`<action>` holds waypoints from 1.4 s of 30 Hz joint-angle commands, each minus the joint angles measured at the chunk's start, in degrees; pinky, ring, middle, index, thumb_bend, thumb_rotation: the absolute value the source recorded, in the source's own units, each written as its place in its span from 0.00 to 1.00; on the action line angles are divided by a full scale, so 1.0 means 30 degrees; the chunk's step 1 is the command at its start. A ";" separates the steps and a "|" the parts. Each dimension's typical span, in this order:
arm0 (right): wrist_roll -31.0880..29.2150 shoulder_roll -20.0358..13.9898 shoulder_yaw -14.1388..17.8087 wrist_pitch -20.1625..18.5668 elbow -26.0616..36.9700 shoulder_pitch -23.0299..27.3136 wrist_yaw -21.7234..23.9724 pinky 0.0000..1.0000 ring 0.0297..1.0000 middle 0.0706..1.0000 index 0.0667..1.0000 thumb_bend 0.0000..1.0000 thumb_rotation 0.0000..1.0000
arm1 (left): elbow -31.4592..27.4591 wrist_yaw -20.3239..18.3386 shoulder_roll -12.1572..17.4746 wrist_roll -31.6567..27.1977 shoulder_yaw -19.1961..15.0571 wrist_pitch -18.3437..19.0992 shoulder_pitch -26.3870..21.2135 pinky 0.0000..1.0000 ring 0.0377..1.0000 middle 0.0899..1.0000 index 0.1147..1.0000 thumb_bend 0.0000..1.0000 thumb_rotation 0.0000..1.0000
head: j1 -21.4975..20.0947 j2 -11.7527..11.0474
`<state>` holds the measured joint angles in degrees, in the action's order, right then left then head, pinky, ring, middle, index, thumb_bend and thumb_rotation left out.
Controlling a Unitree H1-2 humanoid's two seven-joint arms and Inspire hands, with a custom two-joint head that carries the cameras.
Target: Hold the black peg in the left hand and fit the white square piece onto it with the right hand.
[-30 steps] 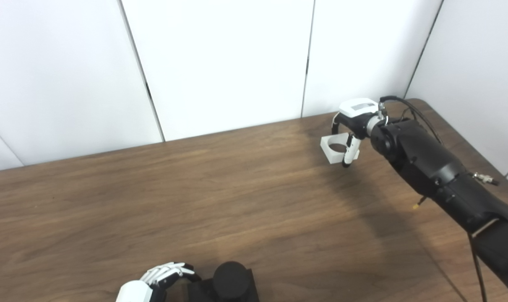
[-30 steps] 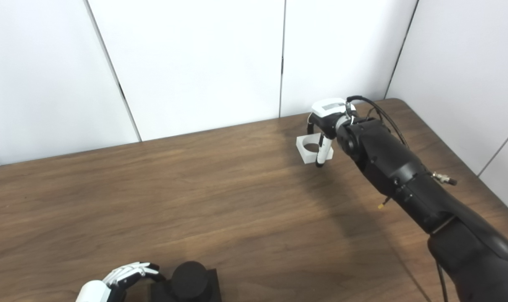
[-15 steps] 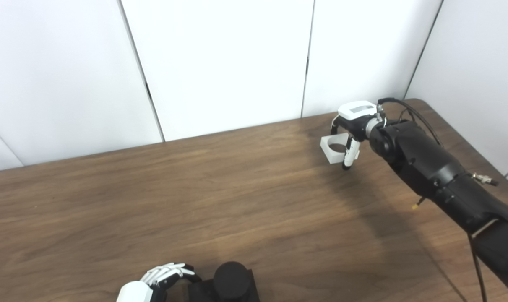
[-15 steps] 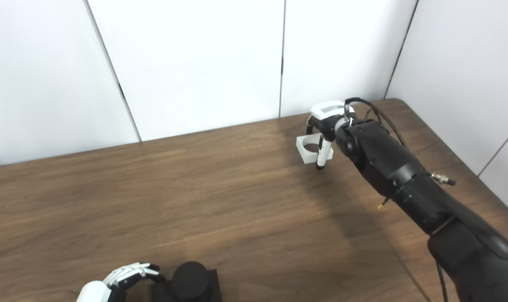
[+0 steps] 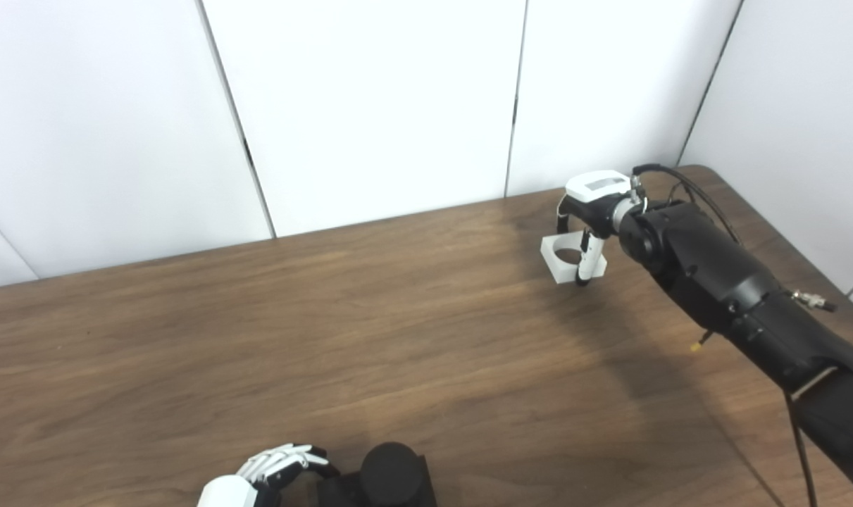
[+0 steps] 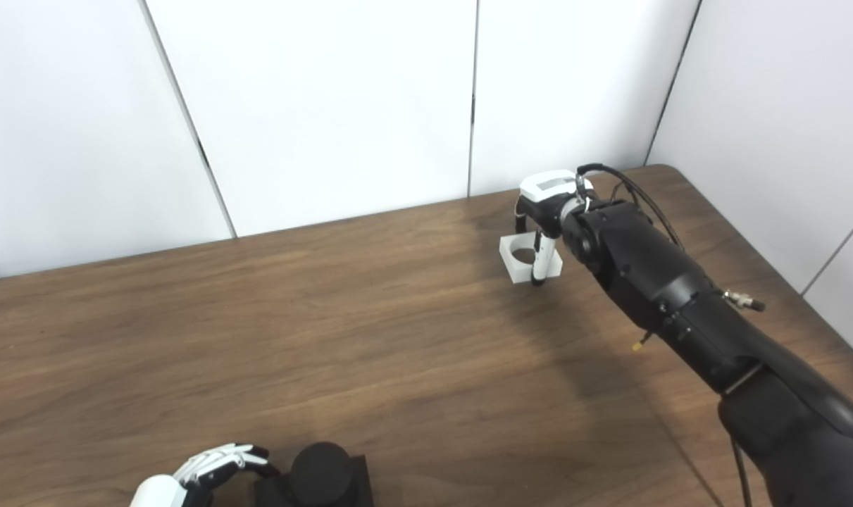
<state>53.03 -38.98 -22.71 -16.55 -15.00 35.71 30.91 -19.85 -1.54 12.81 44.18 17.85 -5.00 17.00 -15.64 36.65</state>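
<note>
At the near edge of the surface (image 5: 327,352) the black peg (image 5: 389,473) stands upright on its square base, round top facing up (base cut off by the frame); the left robot hand (image 5: 271,473) curls against the base's left side, grip partly hidden; far right, the right robot hand (image 5: 587,218) pinches the white piece (image 5: 565,258), its round hole facing up.

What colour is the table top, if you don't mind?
Dark brown wood grain on the table, clearest in the left eye view.
</note>
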 commanded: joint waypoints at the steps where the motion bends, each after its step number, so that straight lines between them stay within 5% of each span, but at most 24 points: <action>1: -0.0200 -0.0663 0.0549 0.0777 0.0470 0.0525 -0.1011 0.94 0.92 0.81 0.46 0.54 0.14 | -0.0049 -0.0818 0.0121 0.0044 0.0193 0.0413 0.0412 0.78 0.78 0.71 0.42 0.52 0.04 | 0.0021 0.0026; 8: -0.0266 -0.0664 0.0808 0.1570 0.0542 0.0190 -0.1851 0.86 0.87 0.77 0.45 0.52 0.13 | -0.0103 -0.0859 0.0035 0.0004 0.0131 0.0365 0.0436 0.78 0.78 0.71 0.42 0.52 0.04 | 0.0079 0.0075; 20: -0.0239 -0.0837 0.0938 0.1932 0.0654 -0.0129 -0.2116 0.89 0.87 0.76 0.45 0.52 0.13 | 0.0228 -0.0750 -0.0181 0.0195 0.0172 0.0357 0.0208 0.79 0.78 0.71 0.42 0.52 0.04 | 0.0440 0.0095; 24: -0.0412 -0.1258 0.1386 0.1717 0.4052 -0.0665 -0.0847 0.96 0.90 0.78 0.45 0.52 0.13 | 0.0196 -0.0882 -0.0289 0.0279 0.0247 0.0481 0.0135 0.79 0.78 0.71 0.42 0.52 0.04 | 0.0732 0.0247; 31: -0.1953 -0.1838 0.2631 0.0982 1.2683 -0.1399 0.3946 0.98 0.87 0.77 0.45 0.52 0.14 | 0.0034 -0.1061 -0.0562 0.0388 0.0364 0.0742 -0.0056 0.77 0.77 0.71 0.42 0.52 0.04 | 0.1010 0.0779; 42: -0.4540 -0.0474 0.4263 -0.1531 2.0770 -0.1020 0.8308 0.95 0.86 0.74 0.45 0.52 0.13 | -0.0629 -0.1677 -0.0906 0.0770 0.0823 0.1601 -0.0453 0.77 0.78 0.71 0.42 0.52 0.04 | 0.2150 0.2331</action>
<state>40.24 -40.53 -11.21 -19.85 45.35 29.66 55.61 -21.03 -4.09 10.18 46.22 19.29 -0.89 15.29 -9.15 43.58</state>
